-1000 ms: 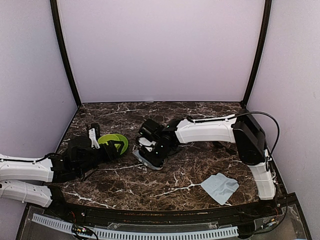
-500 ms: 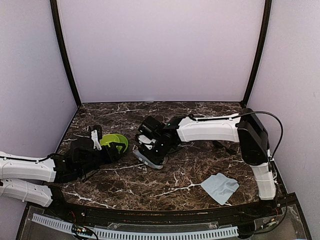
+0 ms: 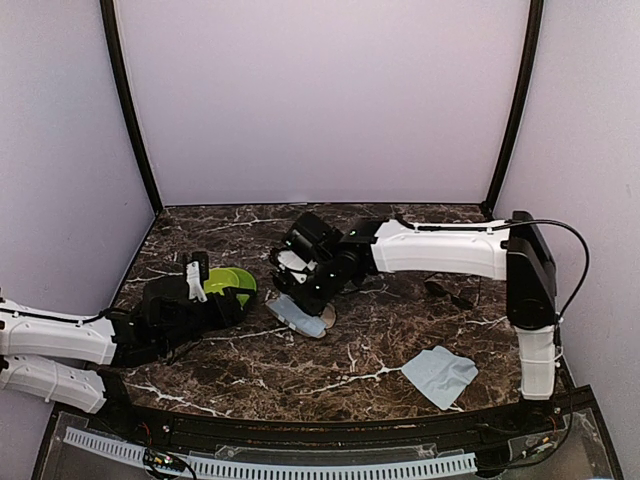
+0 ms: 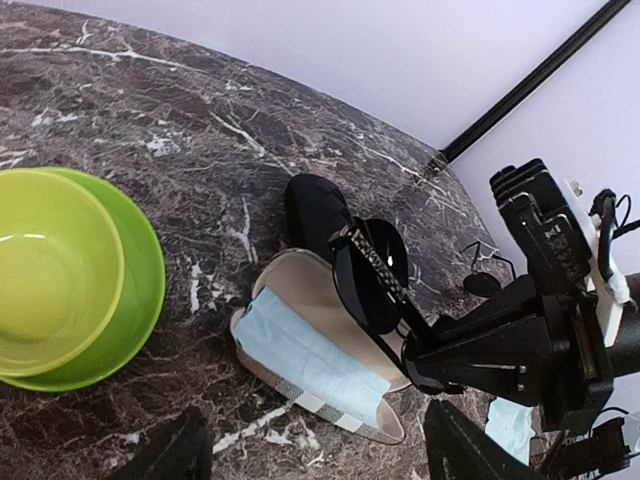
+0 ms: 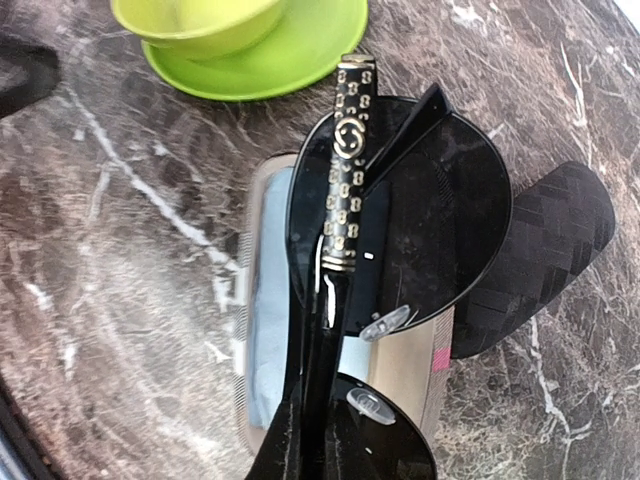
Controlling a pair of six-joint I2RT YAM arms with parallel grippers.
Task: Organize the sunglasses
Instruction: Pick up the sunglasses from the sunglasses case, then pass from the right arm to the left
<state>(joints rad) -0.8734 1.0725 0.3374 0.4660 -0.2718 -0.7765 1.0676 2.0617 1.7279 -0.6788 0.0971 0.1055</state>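
My right gripper is shut on a pair of dark sunglasses with a gold-patterned temple arm, gripping them near the bridge. The sunglasses hang tilted just above an open striped case that has a light blue cloth lying in it. A separate black glasses case lies behind. A second, thin-framed pair of sunglasses lies on the table to the right. My left gripper stands open beside the case with nothing between its fingers.
A lime green bowl on a matching plate stands right by my left gripper, left of the case. A loose light blue cloth lies at the front right. Black frame posts rise at the back corners.
My right gripper has carried the sunglasses back and upward, uncovering more of the open case. The left arm has crept slightly right.
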